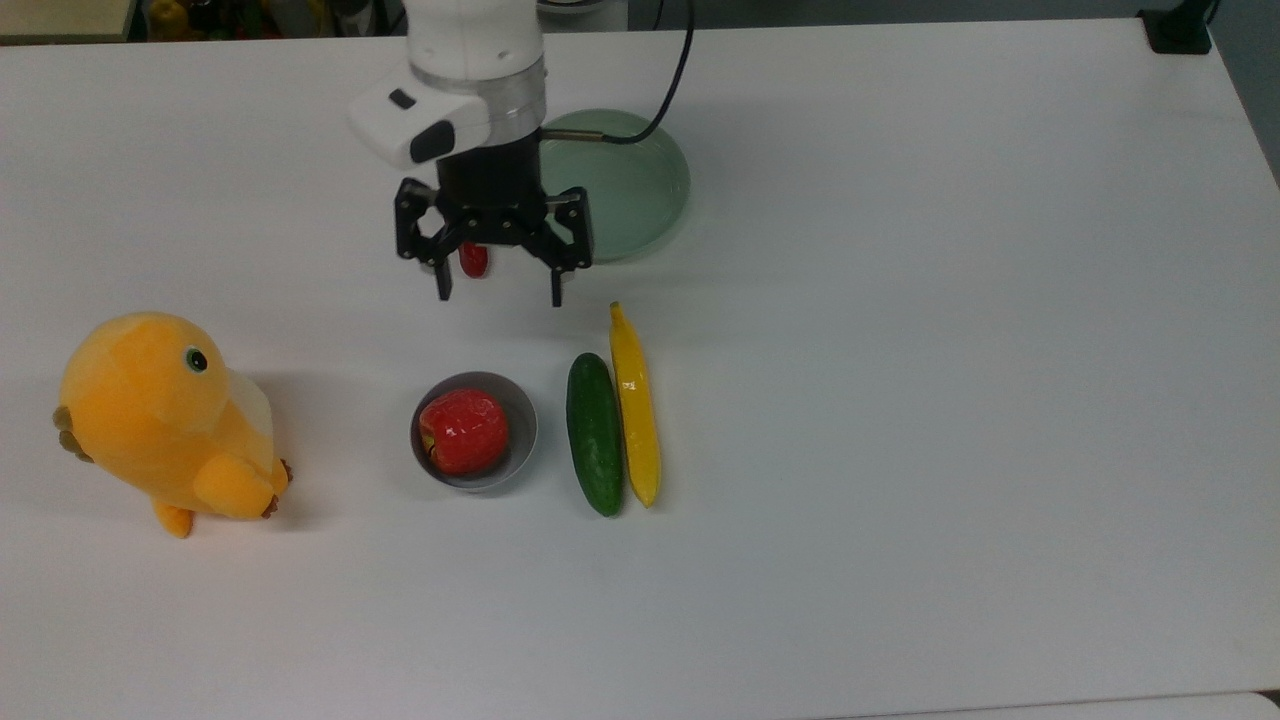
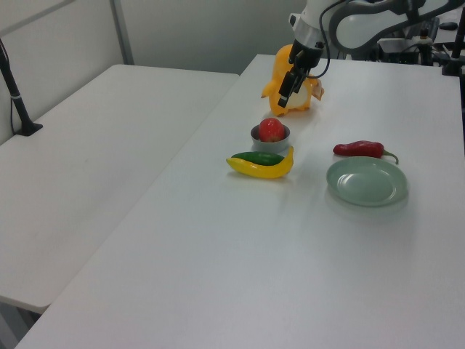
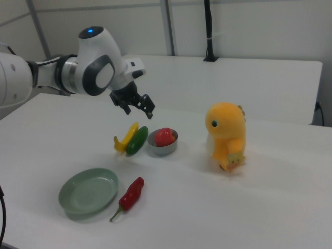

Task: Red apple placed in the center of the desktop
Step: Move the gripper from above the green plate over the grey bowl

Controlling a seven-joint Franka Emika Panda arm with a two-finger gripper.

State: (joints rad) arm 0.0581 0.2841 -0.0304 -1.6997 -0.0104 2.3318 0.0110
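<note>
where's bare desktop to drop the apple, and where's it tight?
Free: the wide stretch of desktop on the top view's right of the banana, and the strip along the top view's bottom edge. Tight: red apple sits in the grey bowl, cucumber alongside, open pincer above; plush further left.

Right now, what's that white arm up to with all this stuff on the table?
The arm's gripper hangs open and empty above the table, holding nothing. The apple it is meant to move sits in a small grey bowl, beside a cucumber and a banana. A chili, a green plate and a yellow plush toy lie untouched. The apple is not yet picked up.
</note>
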